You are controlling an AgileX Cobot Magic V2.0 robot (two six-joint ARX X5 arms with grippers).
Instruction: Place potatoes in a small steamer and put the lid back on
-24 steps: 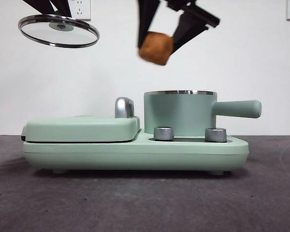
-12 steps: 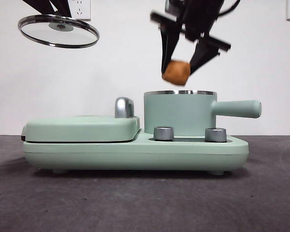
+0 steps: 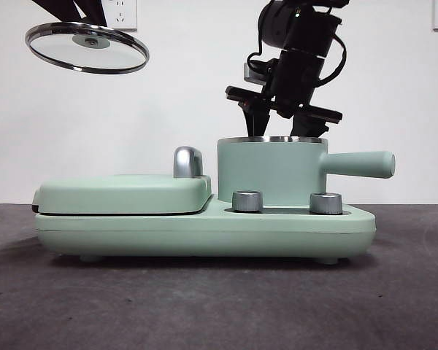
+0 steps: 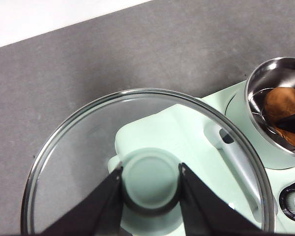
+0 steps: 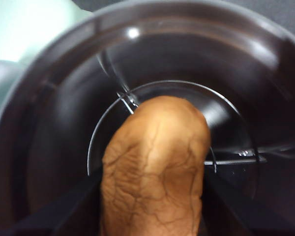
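The small steamer (image 3: 271, 171) stands on the right of the mint-green base, its handle pointing right. My right gripper (image 3: 281, 124) reaches down into it from above, shut on the potato (image 5: 155, 167), which hangs inside the steel bowl (image 5: 49, 123). In the front view the pot wall hides the potato. The left wrist view shows the potato (image 4: 284, 105) within the steamer's rim (image 4: 265, 73). My left gripper (image 4: 150, 169) is shut on the mint-green knob of the glass lid (image 4: 78, 147). It holds the lid (image 3: 87, 47) high at the upper left, slightly tilted.
A flat griddle cover (image 3: 124, 193) lies shut on the left of the base (image 3: 204, 230), with a steel handle (image 3: 187, 162) at its right end. Two steel dials (image 3: 247, 201) (image 3: 325, 203) sit in front of the pot. The dark tabletop surrounds the appliance.
My right gripper has moved right and down with the potato, from above the pot to inside it. The lid and left gripper have stayed nearly still.
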